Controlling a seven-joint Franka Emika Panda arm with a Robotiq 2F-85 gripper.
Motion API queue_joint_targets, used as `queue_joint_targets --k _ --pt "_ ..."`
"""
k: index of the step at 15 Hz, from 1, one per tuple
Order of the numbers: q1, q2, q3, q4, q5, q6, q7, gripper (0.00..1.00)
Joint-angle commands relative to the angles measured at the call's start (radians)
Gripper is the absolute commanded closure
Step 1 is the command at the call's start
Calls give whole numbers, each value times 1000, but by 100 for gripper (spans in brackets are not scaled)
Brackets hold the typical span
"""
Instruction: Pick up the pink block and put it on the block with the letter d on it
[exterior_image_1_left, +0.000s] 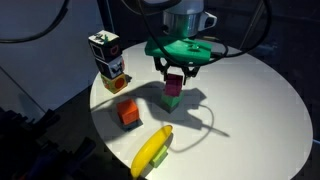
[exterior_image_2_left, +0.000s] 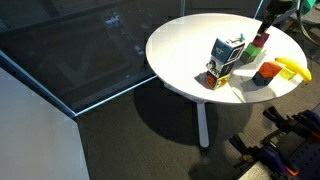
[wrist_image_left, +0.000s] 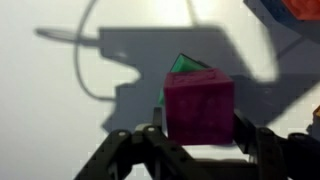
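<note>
In an exterior view, the gripper (exterior_image_1_left: 176, 74) hangs at centre frame, fingers still open around the pink block (exterior_image_1_left: 175, 86), which sits on a green cube (exterior_image_1_left: 172, 101). The block with the letter d (exterior_image_1_left: 103, 45) tops a stack at upper left.

In an exterior view, that stack (exterior_image_2_left: 228, 58) stands centre-right (the gripper is mostly cropped).

In the wrist view, the pink block fills lower centre between both fingers (wrist_image_left: 150, 138).

The step in hand looks like the grasp. Next comes a straight lift, then a carry to the stack and a square placement on top.

Bright overhead light, hard shadows, blurry
</note>
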Motion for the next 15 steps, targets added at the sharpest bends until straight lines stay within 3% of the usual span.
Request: queue_joint_targets --k 1,2,8,15 --pt "-20 7 16 30 -10 -25 18 61" --pt "-20 4 15 29 -11 -24 19 67" --pt "-5 -47 0 9 -32 -29 50 69" --pt "40 -143 -35 -56 -108 -38 279 69"
